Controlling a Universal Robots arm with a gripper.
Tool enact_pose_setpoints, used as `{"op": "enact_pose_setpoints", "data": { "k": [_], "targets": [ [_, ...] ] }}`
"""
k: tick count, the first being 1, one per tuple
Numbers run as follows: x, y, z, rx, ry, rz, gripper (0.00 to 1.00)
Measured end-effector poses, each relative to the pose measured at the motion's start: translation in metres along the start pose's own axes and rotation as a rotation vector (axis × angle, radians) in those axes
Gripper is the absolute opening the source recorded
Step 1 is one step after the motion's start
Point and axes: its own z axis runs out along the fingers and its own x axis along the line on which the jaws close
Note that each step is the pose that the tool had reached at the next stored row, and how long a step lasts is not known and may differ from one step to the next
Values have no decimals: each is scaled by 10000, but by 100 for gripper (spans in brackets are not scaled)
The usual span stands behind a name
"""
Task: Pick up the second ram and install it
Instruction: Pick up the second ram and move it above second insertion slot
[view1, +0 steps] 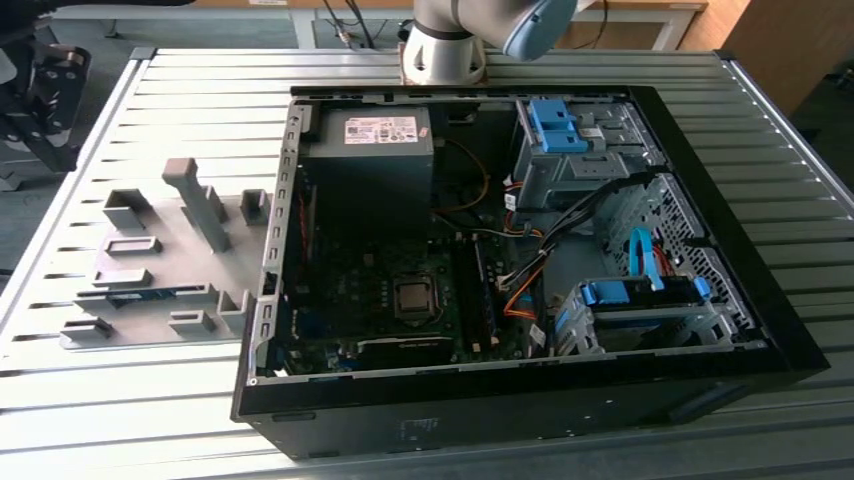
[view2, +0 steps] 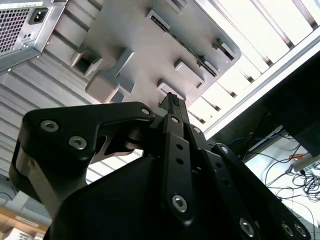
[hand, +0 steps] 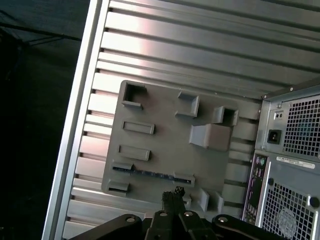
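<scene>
The second ram (view1: 147, 296) is a thin blue-green stick lying on edge in a slot of the gray fixture plate (view1: 147, 255), on the exterior view's left, outside the computer case. In the first wrist view the stick (hand: 150, 173) runs along the plate (hand: 165, 145), just past my gripper (hand: 172, 192). The gripper hangs well above the plate, apart from the stick. Its fingertips (view2: 172, 99) are pressed together with nothing between them. The dark green motherboard (view1: 360, 290) with its silver socket (view1: 415, 298) lies inside the open case.
The black case (view1: 534, 390) lies open on a slatted metal table (view1: 200, 90). Inside are a power supply (view1: 367, 150), blue drive cages (view1: 561, 125) and loose cables (view1: 527, 295). Gray blocks (view1: 200, 205) rise from the fixture. The arm's base (view1: 447, 45) stands behind the case.
</scene>
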Motion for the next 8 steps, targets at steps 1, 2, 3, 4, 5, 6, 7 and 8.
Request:
{"op": "enact_pose_setpoints", "data": {
  "k": [1, 2, 3, 4, 5, 6, 7, 8],
  "targets": [
    [1, 0, 2, -4, 7, -160, 10],
    [1, 0, 4, -7, 14, -322, 10],
    [1, 0, 5, -10, 21, -479, 10],
    [1, 0, 6, -14, 29, -650, 10],
    [1, 0, 8, -18, 36, -820, 10],
    [2, 0, 9, -21, 43, -972, 10],
    [2, 0, 10, -24, 50, -1127, 10],
    [2, 0, 11, -28, 57, -1295, 10]
  ]
}}
